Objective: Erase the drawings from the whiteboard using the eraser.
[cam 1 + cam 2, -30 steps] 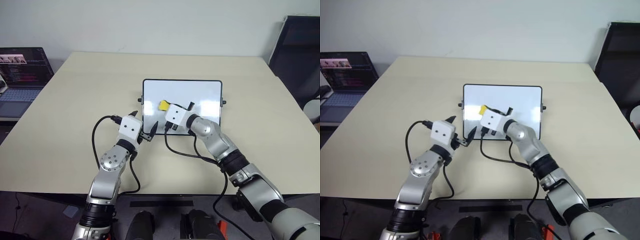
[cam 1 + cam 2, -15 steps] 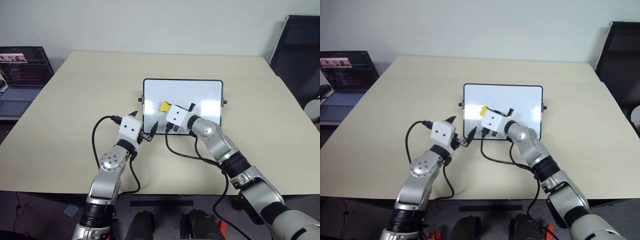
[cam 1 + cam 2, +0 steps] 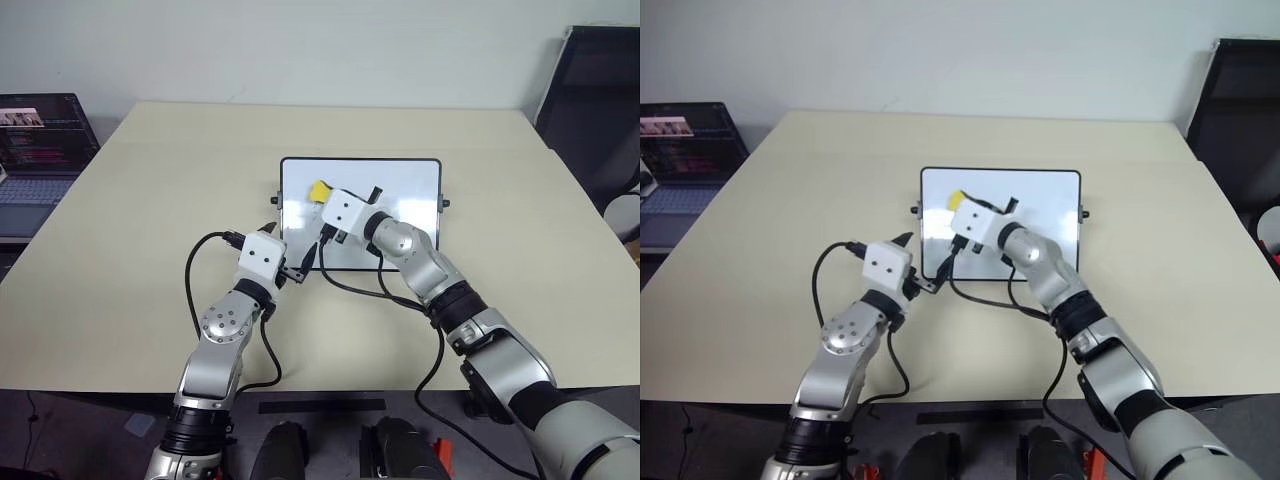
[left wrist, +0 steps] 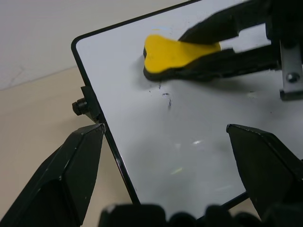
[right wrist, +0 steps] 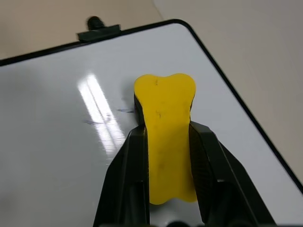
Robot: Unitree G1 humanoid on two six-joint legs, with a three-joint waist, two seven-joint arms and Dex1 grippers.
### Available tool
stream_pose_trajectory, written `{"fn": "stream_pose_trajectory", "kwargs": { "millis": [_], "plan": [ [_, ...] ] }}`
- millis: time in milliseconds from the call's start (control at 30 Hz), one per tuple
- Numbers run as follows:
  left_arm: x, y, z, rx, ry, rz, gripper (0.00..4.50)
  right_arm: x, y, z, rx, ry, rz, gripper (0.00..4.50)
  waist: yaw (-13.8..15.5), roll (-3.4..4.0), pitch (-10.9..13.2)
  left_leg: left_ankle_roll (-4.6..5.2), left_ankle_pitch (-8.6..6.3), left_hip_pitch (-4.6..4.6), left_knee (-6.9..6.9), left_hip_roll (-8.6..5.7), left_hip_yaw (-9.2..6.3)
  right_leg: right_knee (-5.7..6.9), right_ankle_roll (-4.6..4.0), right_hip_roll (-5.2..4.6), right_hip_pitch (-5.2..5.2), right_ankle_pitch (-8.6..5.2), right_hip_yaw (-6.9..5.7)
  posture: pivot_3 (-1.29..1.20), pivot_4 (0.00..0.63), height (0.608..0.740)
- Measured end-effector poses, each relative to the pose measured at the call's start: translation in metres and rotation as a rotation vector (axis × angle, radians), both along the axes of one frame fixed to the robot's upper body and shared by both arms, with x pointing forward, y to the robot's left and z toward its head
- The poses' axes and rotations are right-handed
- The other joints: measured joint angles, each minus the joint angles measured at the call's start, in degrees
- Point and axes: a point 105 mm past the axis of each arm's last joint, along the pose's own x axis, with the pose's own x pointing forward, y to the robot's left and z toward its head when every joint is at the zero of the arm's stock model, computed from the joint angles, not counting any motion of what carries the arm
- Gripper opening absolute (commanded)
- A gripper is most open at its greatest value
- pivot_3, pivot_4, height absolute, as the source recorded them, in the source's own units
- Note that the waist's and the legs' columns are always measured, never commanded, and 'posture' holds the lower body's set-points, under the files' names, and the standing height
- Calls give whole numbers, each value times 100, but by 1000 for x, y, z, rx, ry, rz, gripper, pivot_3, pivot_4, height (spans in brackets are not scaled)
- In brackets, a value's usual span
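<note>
The whiteboard [image 3: 410,190] stands tilted on the table in front of me. My right gripper [image 3: 323,193] is shut on the yellow eraser [image 3: 318,189], whose dark underside rests on the board near its far left corner. In the right wrist view both fingers [image 5: 135,156] clamp the eraser [image 5: 164,99] along its sides. Of the drawings, faint dark specks [image 4: 165,97] show just beside the eraser. My left gripper [image 3: 290,245] is open and straddles the board's near left corner, one finger [image 4: 71,175] outside the frame by the black knob [image 4: 79,107].
The beige table [image 3: 150,200] extends on all sides of the board. An open laptop [image 3: 40,130] stands off the table's left edge. A dark chair [image 3: 600,90] stands at the far right. Black cables [image 3: 200,270] loop from both wrists.
My right gripper has carried the eraser across the board, away from me and a little left, toward the far left corner. The left gripper has stayed in place.
</note>
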Motion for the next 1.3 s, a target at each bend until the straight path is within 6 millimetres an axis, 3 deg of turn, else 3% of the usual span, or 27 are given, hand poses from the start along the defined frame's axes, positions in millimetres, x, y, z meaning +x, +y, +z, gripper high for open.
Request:
{"fn": "stream_pose_trajectory", "kwargs": {
  "millis": [233, 633, 800, 967, 1067, 1167, 1300],
  "plan": [
    [-3, 1, 1, 1, -4, 3, 4500, -18, 4, -21, 7, 51, 42, 869, 1, -1, -1, 0, 1, 2, 2, 0, -1, 2, 1, 0, 1, -1, 0, 0, 150, 740],
    [-2, 0, 2, 3, -7, -3, 4500, -36, -17, -38, -36, 106, 31, 869, 29, -1, -1, 0, 0, 1, 2, -1, -1, 0, 18, 0, 0, -11, 0, 0, 150, 740],
    [-1, -3, 5, 4, -14, -12, 4500, -30, -14, -30, -9, 85, 14, 869, 24, -1, 1, 0, 1, 0, 2, -1, 2, 0, 23, 1, -1, -14, 2, 0, 150, 740],
    [0, -3, 4, 5, -11, -13, 4500, -3, -15, 16, 54, -18, -49, 869, 5, -1, 3, -1, 0, -4, -4, -1, 3, -1, 0, 1, -7, 0, 2, 0, 150, 740],
    [0, -3, 4, 5, -10, -13, 4500, 2, -8, 31, 62, -49, -39, 869, 2, -1, 3, -3, -2, -24, -13, -1, -1, -3, -2, 1, -26, -1, -2, 0, 150, 740],
    [0, -3, 3, 6, -10, -12, 4500, 2, 1, 31, 21, -28, -4, 869, 5, -1, 3, -4, -2, -74, -10, -2, 2, 9, -3, 1, -82, 0, 1, 0, 150, 740],
    [-1, -2, 2, 4, -7, -8, 4500, -12, 15, 7, -182, 101, 114, 869, 14, -1, 3, -4, -2, -93, -3, -2, -2, 14, -3, -1, -98, 1, -3, 0, 150, 740]
  ]
}}
